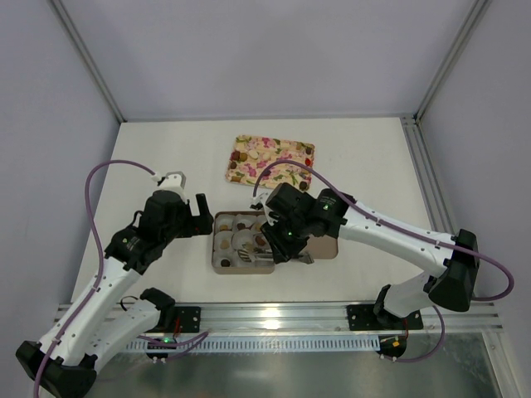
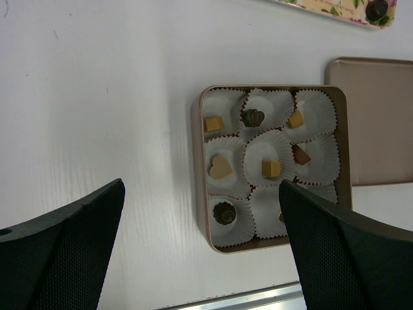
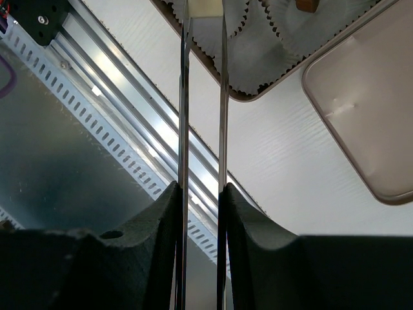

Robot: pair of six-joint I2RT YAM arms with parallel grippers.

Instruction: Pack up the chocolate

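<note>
So, the cream chocolate (image 3: 205,6) is the one in play: it sits pinched between the two thin blades (image 3: 184,97) on the right gripper (image 3: 204,26), right at the top edge of the right wrist view (it's cropped there, so only a sliver shows). The jaws stand nearly together, with just a narrow gap that the piece fills. It hangs over the near-middle part of the box (image 2: 196,161), above a white paper cup (image 3: 258,51).

The other bonbons (image 2: 221,166) already sit in their cups. Seven show clearly in the left wrist view (tan, brown and dark), and the near-middle cup looks empty. The near-right cup is mostly hidden behind a finger of the left gripper (image 2: 201,187), so what's in it can't be told. That gripper is spread wide with nothing in it, parked to the left of the box.

The lid (image 2: 377,123) lies just beside the box on its right. More chocolate waits on the flowered tray (image 1: 286,162), at the far side and apart from the box.

This looks like the placing step, with the box mostly filled. The next move probably calls for easing the piece down into the near-middle cup, opening the blades a touch, then lifting straight up. The cups are crammed against each other, so a sideways drag could snag the crinkled paper.
</note>
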